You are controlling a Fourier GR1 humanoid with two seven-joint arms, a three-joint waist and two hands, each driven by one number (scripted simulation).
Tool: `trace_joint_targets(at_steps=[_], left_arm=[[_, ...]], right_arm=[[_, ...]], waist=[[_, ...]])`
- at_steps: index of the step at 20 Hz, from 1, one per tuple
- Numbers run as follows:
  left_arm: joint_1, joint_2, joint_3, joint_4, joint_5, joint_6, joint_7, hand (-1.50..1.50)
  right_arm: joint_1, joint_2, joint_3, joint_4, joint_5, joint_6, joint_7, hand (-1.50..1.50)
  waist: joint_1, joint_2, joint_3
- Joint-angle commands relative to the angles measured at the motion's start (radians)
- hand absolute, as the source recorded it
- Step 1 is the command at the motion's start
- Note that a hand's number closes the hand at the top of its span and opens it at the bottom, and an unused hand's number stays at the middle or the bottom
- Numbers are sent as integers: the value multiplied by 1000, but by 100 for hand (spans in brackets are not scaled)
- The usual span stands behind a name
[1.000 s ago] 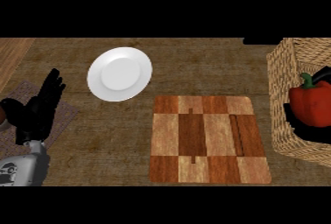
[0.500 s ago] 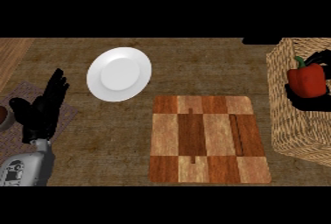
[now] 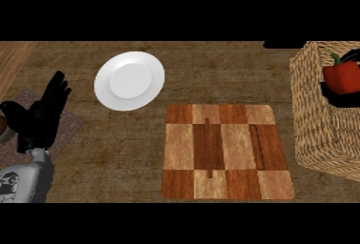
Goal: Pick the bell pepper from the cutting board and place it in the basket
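Note:
The red bell pepper (image 3: 342,76) with its green stem is inside the rim of the wicker basket (image 3: 313,119) at the right edge. My right hand (image 3: 342,99) shows only as black fingers curled under and around the pepper; the rest of it is cut off by the edge of the view. The checkered wooden cutting board (image 3: 225,151) lies bare in the middle of the counter. My left hand (image 3: 41,116) rests open at the far left, fingers pointing up.
A white plate (image 3: 129,80) lies beyond the board's left corner. A brown mat (image 3: 67,125) with a dark round object on it sits under the left hand. A dark shape (image 3: 283,44) shows at the top, left of the basket.
The right hand has carried the pepper farther back and slightly right within the basket. The left hand has shifted a little to the left.

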Motion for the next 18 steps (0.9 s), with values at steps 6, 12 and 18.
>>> trace_joint_targets(at_steps=[6, 12, 18], left_arm=[[4, -4, -4, -2, -13, 9, -8, 0], [21, -35, -26, -10, -29, 27, -18, 0], [9, -24, -27, -32, -32, 21, 19, 0]], right_arm=[[31, -209, 148, -19, 383, -150, -327, 150], [-34, -175, 174, 127, 529, -319, -418, 150], [-181, -105, 153, 375, 597, -370, -458, 150]], waist=[[8, 6, 1], [7, 2, 0], [5, 1, 0]])
